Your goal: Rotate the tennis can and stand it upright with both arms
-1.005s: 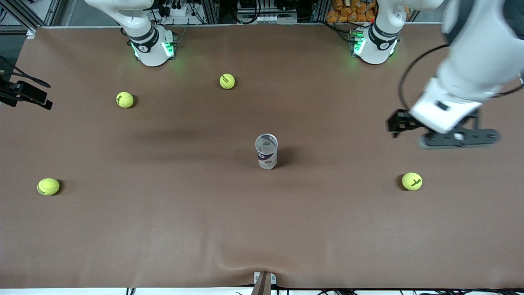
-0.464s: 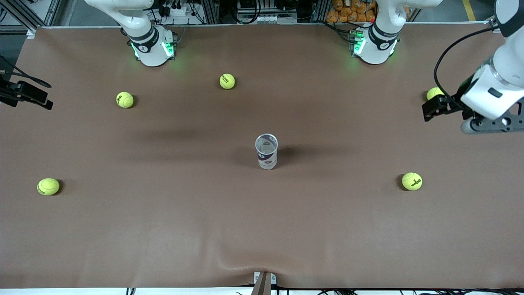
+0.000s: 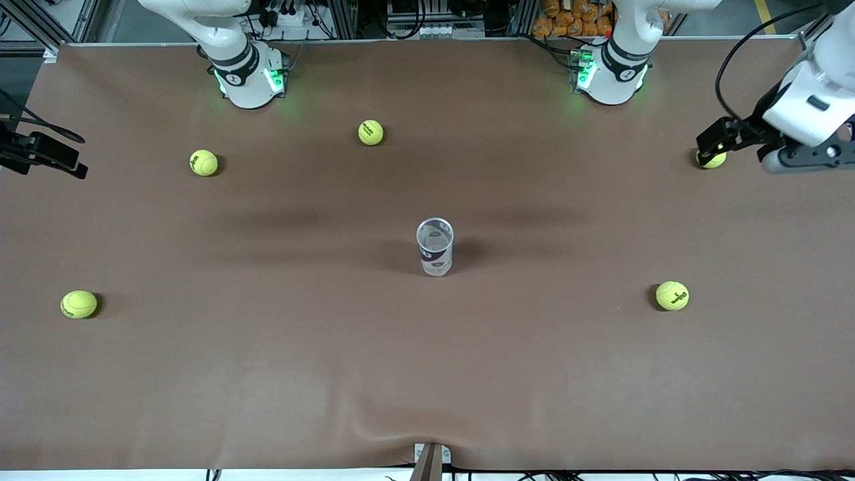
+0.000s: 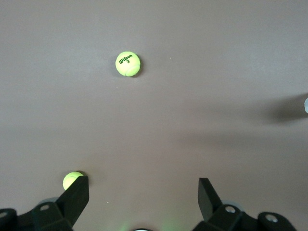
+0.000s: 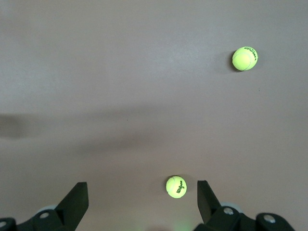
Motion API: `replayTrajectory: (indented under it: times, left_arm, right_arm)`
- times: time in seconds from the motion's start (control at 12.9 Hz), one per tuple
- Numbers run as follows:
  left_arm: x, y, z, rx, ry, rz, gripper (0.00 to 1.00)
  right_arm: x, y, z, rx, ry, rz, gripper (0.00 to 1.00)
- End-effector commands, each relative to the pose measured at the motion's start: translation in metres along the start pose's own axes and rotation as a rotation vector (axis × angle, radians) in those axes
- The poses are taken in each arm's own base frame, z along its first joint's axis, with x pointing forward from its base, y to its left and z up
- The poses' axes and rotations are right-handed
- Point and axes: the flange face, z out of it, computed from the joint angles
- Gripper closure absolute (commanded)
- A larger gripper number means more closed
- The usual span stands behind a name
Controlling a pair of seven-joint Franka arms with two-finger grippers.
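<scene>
Tennis can (image 3: 435, 247): standing upright, open silver rim up, mid-table on the brown table (image 3: 280, 374), apart from both grippers.
Left gripper (image 4: 142, 195): hanging over the left arm's end of the table, fingers (image 4: 77, 195) spread wide, holding nothing; partly covering a tennis ball (image 3: 712, 159) in the front view.
Right gripper (image 5: 142, 195): hanging above the table, fingers (image 5: 77, 195) spread wide, gripping nothing; looking down on two balls.
Other balls: lying scattered, one (image 3: 672, 295) nearer the front camera toward the left arm's end, three (image 3: 79, 304) (image 3: 204, 162) (image 3: 371, 132) toward the right arm's end.
</scene>
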Motion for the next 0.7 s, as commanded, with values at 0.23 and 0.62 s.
replayTrajectory:
  times: [0.23, 0.62]
  left_arm:
    - [0.005, -0.024, -0.027, -0.009, 0.048, 0.032, 0.0]
    - [-0.001, -0.024, -0.047, -0.009, 0.048, 0.03, 0.0]
  right_arm:
    - [0.0, 0.0, -0.005, -0.008, 0.003, 0.007, 0.0]
    - [0.0, -0.001, -0.004, -0.009, 0.0, 0.005, 0.0]
